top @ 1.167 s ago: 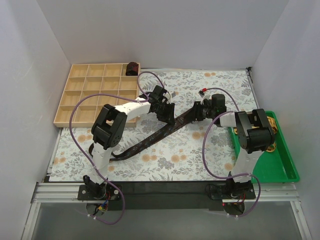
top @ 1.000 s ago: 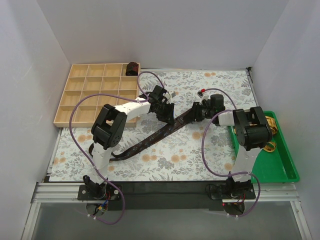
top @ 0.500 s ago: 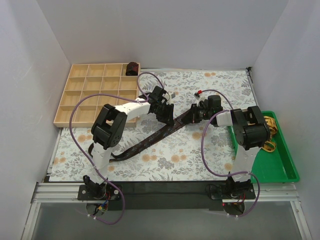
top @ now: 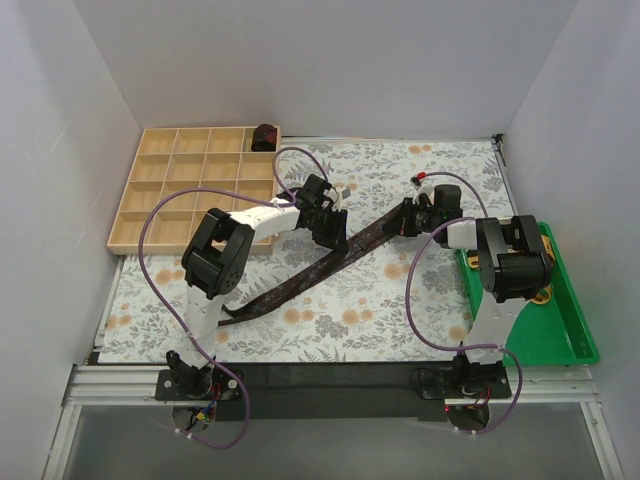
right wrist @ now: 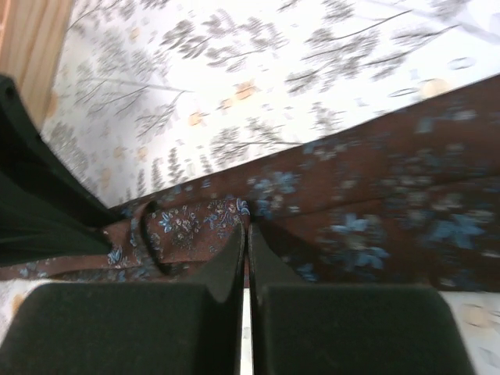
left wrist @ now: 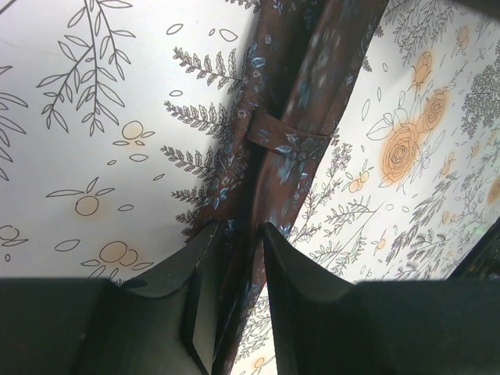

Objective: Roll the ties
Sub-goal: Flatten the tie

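A long dark maroon tie (top: 300, 280) with small blue flowers lies diagonally across the floral mat. My left gripper (top: 328, 222) is on its middle stretch. In the left wrist view the jaws (left wrist: 242, 230) are part open over the tie (left wrist: 312, 86), just below its keeper loop (left wrist: 287, 144). My right gripper (top: 405, 222) is at the tie's upper right end. Its jaws (right wrist: 246, 230) are shut, tips down on the tie (right wrist: 375, 195); no fabric shows between them. A small dark rolled tie (top: 264, 136) sits in the wooden tray's far right corner cell.
The wooden compartment tray (top: 160, 200) stands at the back left. A green tray (top: 560, 330) at the right holds a yellow tie (top: 545, 293), mostly hidden by the right arm. Purple cables loop off both arms. White walls close in three sides.
My right gripper has closed and shifted slightly right and back at the tie's end. The left gripper has stayed part open and barely moved.
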Robot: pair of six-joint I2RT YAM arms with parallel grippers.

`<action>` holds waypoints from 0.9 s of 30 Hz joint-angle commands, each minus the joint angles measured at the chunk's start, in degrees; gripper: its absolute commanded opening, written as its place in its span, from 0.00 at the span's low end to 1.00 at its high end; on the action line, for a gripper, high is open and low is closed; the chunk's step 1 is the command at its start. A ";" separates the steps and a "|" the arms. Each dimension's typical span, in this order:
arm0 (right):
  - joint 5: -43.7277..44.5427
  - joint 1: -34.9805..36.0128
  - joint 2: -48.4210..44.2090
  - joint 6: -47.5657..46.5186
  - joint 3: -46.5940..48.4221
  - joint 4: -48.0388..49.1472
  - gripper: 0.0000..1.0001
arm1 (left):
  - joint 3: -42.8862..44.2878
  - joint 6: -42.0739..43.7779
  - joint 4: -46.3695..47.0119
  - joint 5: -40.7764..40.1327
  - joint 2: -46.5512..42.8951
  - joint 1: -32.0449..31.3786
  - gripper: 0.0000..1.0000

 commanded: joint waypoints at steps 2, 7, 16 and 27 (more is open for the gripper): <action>4.91 -2.14 -2.34 -4.10 3.62 -3.90 0.01 | -1.81 1.39 -1.94 -0.58 -1.97 0.02 0.26; 8.43 -3.64 -2.34 -6.91 5.64 -7.68 0.01 | -1.03 1.74 -2.20 -0.49 -2.15 0.20 0.26; 11.68 -4.78 -1.20 -8.06 8.19 -9.88 0.01 | -0.50 2.18 -2.90 -0.93 -3.12 0.73 0.26; 16.06 -5.57 1.18 -6.13 11.18 -12.43 0.01 | -0.67 2.44 -3.08 -1.19 -3.29 0.81 0.26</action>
